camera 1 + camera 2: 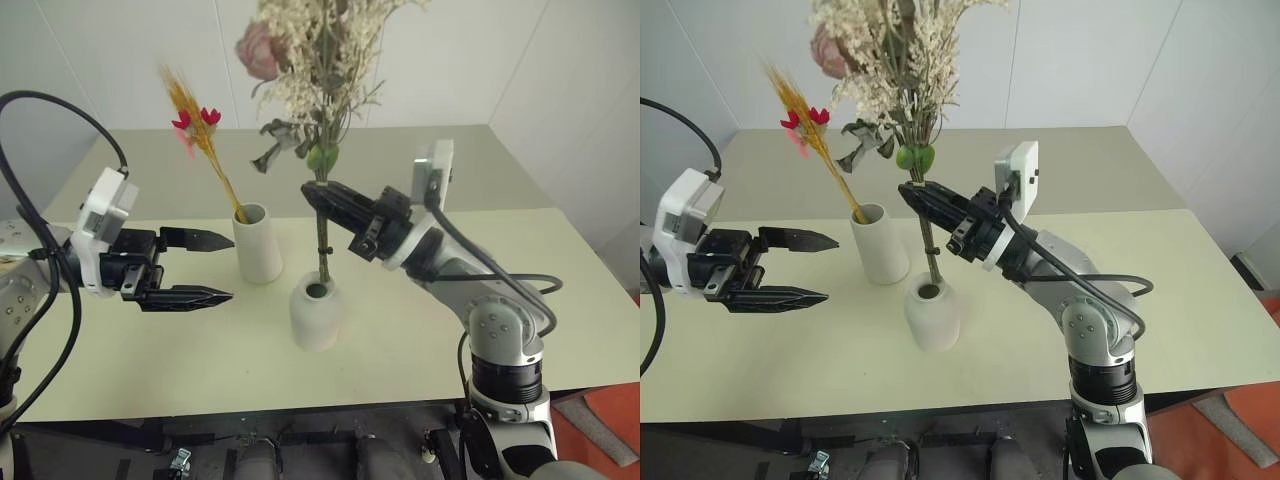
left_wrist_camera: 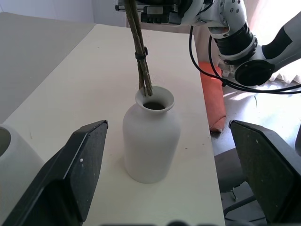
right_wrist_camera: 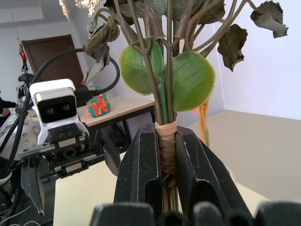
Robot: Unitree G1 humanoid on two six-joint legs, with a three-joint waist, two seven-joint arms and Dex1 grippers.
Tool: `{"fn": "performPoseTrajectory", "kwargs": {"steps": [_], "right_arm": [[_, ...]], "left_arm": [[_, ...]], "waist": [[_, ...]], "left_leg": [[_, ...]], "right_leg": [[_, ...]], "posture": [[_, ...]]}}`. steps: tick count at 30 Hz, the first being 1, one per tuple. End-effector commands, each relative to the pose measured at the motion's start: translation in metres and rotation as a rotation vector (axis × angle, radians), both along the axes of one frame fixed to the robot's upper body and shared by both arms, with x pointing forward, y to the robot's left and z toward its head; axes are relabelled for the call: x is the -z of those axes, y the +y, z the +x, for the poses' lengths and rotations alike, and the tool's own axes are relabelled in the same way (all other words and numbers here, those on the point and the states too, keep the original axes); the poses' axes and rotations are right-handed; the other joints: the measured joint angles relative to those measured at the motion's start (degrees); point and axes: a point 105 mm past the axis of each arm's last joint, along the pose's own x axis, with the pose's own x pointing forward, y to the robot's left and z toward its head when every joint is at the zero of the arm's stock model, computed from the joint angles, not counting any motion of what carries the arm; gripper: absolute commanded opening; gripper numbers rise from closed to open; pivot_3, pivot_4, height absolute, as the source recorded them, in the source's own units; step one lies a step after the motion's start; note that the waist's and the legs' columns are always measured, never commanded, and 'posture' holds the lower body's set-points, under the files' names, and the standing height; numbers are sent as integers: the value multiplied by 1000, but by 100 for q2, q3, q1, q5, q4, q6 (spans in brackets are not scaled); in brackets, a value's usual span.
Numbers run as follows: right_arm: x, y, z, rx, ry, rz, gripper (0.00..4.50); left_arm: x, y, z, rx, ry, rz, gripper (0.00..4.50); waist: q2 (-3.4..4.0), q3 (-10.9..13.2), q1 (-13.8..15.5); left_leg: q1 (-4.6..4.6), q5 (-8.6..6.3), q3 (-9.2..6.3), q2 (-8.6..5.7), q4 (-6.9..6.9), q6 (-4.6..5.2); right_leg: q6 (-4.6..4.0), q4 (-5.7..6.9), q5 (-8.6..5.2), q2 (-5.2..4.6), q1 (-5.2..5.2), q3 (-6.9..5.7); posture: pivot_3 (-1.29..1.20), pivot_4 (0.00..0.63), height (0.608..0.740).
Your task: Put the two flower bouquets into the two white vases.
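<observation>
Right gripper clamps the fuller cream-and-pink bouquet, stems apparently just inside the squat matte-white narrow-neck vase; should lower vertically before releasing; left gripper spread empty.

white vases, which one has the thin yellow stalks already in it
The taller matte white cone vase, behind the squat white narrow-necked bottle vase. Yellow wheat-like stalks with red blooms stand in its wide mouth; the squat one holds only the fuller bunch's stem ends.
</observation>
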Motion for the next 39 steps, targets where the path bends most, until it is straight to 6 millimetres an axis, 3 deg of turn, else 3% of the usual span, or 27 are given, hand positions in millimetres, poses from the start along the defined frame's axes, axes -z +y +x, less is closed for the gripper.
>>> {"fn": "performPoseTrajectory", "kwargs": {"steps": [1, 8, 22, 39], "right_arm": [[-9, 4, -9, -20, -70, 25, 220], [-11, 8, -17, -53, -105, 42, 220], [-29, -2, -18, -39, -170, 106, 220], [-1, 8, -21, -109, -89, 62, 220]], "left_arm": [[-3, 0, -2, 3, -19, 20, 4500], [-3, 0, -2, 1, -21, 25, 4500], [-3, 0, 0, 8, -26, 31, 4500], [-3, 1, 1, -4, -32, 38, 4500]], "waist": [[0, 0, 0], [0, 0, 2], [0, 0, 5], [0, 0, 6]], "left_leg": [[0, 0, 0, 0, 0, 0], [0, 0, 0, 0, 0, 0], [0, 0, 0, 0, 0, 0], [0, 0, 0, 0, 0, 0]], "right_leg": [[0, 0, 0, 0, 0, 0], [0, 0, 0, 0, 0, 0], [0, 0, 0, 0, 0, 0], [0, 0, 0, 0, 0, 0]], "posture": [[0, 150, 740], [0, 150, 740], [0, 150, 740], [0, 150, 740]]}}
